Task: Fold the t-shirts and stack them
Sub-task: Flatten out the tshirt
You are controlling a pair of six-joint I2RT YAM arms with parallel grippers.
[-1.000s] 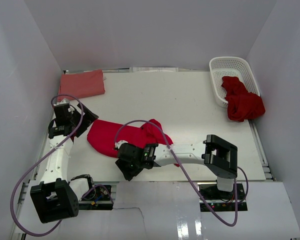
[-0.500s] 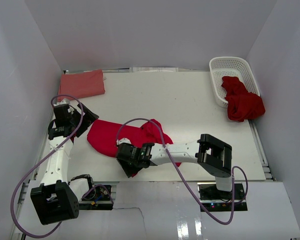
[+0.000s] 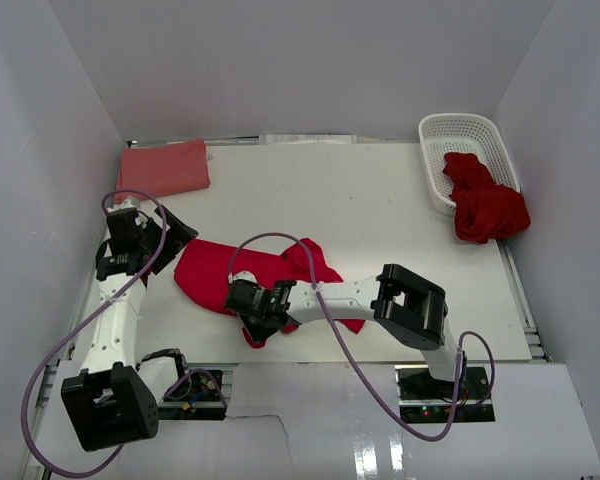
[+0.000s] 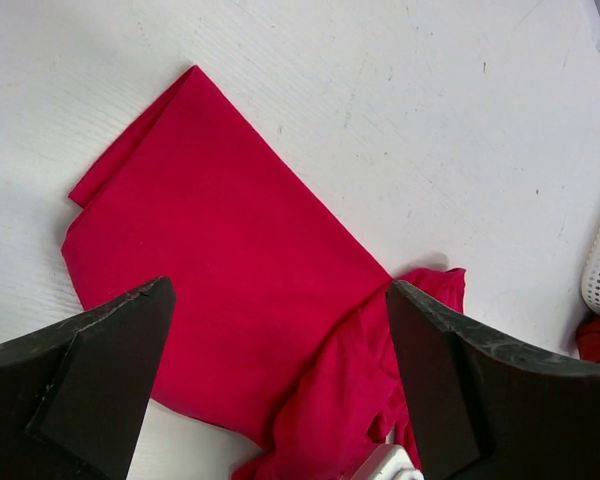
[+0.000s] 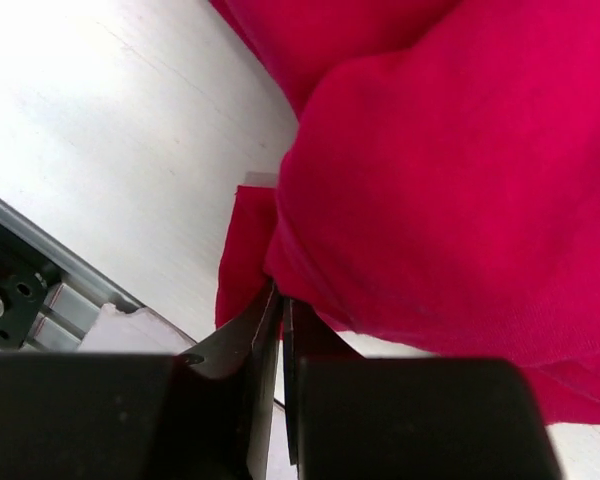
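A crimson t-shirt (image 3: 215,268) lies crumpled on the white table (image 3: 380,210), left of centre and close to the near edge. Its left half is spread fairly flat, while its right half is bunched into folds.

The right gripper (image 5: 280,295) sits at the shirt's near edge with its 2 fingers pressed together, pinching a fold of the crimson cloth. In the right wrist view, the cloth bulges over the fingers and hides most of the table beyond. A metal rail (image 5: 25,295) at the table's edge shows at the lower left of that view.

The right arm (image 3: 345,298) stretches leftward across the shirt's near right part and covers it. Its purple cable (image 3: 270,238) arches above the cloth.

The left gripper (image 4: 280,290) hovers just beside the shirt's left end. Its fingers are spread wide and grasp nothing, and the flat part of the shirt is visible between them.

A salmon-pink t-shirt (image 3: 163,167) lies folded flat in the far left corner of the table, well apart from the crimson one.

A white lattice basket (image 3: 450,135) stands at the far right corner. A heap of crimson t-shirts (image 3: 485,205) spills from it over its near rim and onto the table.
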